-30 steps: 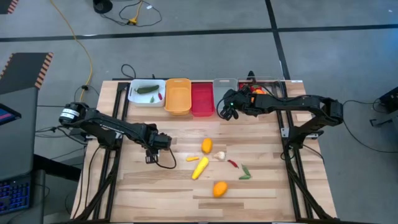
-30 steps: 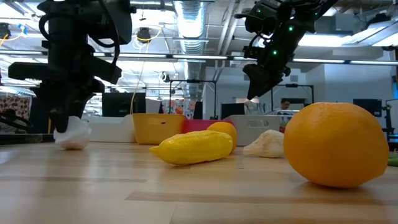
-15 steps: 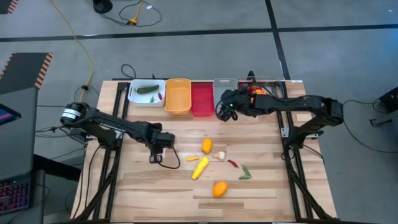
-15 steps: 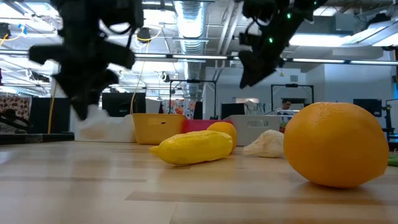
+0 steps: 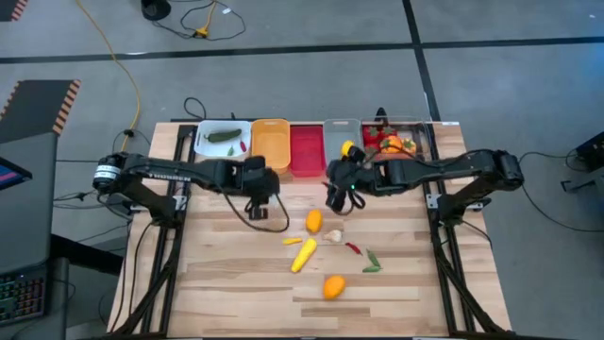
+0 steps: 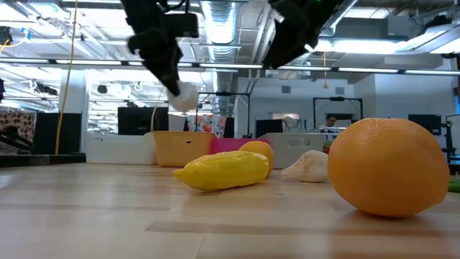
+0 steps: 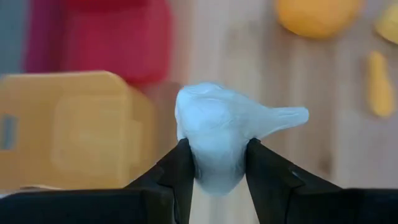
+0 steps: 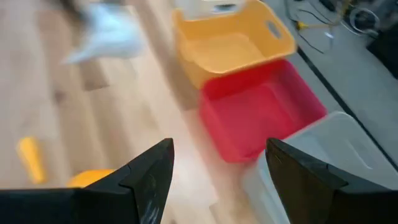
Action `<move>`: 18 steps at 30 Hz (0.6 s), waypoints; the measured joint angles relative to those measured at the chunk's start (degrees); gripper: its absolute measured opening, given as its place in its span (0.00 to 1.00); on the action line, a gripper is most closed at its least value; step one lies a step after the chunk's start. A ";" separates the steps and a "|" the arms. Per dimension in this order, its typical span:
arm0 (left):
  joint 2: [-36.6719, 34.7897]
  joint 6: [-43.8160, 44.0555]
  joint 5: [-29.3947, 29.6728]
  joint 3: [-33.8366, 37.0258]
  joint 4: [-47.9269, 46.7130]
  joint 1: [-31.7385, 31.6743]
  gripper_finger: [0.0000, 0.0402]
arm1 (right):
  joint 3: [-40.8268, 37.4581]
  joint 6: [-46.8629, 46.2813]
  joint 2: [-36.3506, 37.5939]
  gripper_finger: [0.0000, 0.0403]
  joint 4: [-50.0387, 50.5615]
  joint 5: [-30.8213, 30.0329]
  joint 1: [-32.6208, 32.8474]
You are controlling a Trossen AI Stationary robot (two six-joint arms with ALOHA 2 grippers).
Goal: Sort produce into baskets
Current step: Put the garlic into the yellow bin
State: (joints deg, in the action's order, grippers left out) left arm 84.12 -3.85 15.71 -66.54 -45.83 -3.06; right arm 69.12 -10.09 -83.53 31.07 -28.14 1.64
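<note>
One piece of produce has left the counter point(image 5: 226, 274) in the last second: the white garlic point(image 7: 217, 134), which a moment ago sat on the wood under the left gripper point(image 5: 255, 195), now rides clamped between that gripper's two dark fingers point(image 7: 177, 171), lifted clear and carried up toward the row of bins. Just ahead of the gripper stand the orange bin point(image 5: 270, 144) and the red bin point(image 5: 306, 149), with the white bin point(image 5: 223, 141) off to one side of it holding a few green and red pieces; I judge the garlic is on its way to a drop, though which bin it is meant for cannot be told yet. Meanwhile the right gripper point(image 5: 337, 192) has come away from the grey bin point(image 5: 341, 140) and hangs above the counter with its fingers spread apart and nothing between them, the orange pepper point(image 5: 313, 221) and a second garlic point(image 5: 332, 236) lying just beyond it. Still loose on the wood, farther from both grippers, are the yellow corn point(image 5: 303, 254), a red chilli point(image 5: 353, 248), a green piece point(image 5: 372, 262) and an orange point(image 5: 333, 286). The garlic looks smooth and bulbous with a tapered stem tip, moulded plastic by its sheen; the bins are thin-walled plastic boxes with rounded corners, and the counter is pale planked wood.
</note>
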 joint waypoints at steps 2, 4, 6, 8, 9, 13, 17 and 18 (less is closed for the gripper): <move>-0.02 -2.10 0.68 -0.20 2.26 -2.39 0.28 | 0.00 0.00 0.00 0.70 0.04 0.02 1.97; -0.02 -4.00 0.72 -0.20 4.41 -4.95 0.28 | 0.00 0.00 0.00 0.70 0.07 0.04 3.86; 0.11 -5.58 0.73 -0.20 6.25 -7.53 0.28 | 0.00 -0.02 0.00 0.70 0.07 0.04 5.64; 0.31 -7.06 0.78 -0.20 7.72 -10.20 0.28 | 0.00 -0.06 0.00 0.70 0.08 0.29 7.39; 0.35 -7.73 0.76 -0.20 7.99 -11.49 0.28 | 0.00 -0.10 0.00 0.70 0.10 0.88 8.22; 0.33 -9.76 0.68 0.00 10.47 -16.10 0.28 | 0.00 -1.71 -0.11 0.70 0.20 4.10 10.86; 0.33 -10.13 0.63 0.09 11.04 -19.97 0.28 | 0.02 -5.97 -0.20 0.70 0.33 5.72 12.66; 0.33 -10.12 0.63 0.09 10.96 -20.77 0.28 | 0.02 -6.75 -0.20 0.70 0.31 5.93 12.98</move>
State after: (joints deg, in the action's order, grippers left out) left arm 84.44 -13.97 16.34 -66.46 -34.87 -23.82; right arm 69.14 -16.84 -83.72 31.38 -22.21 14.62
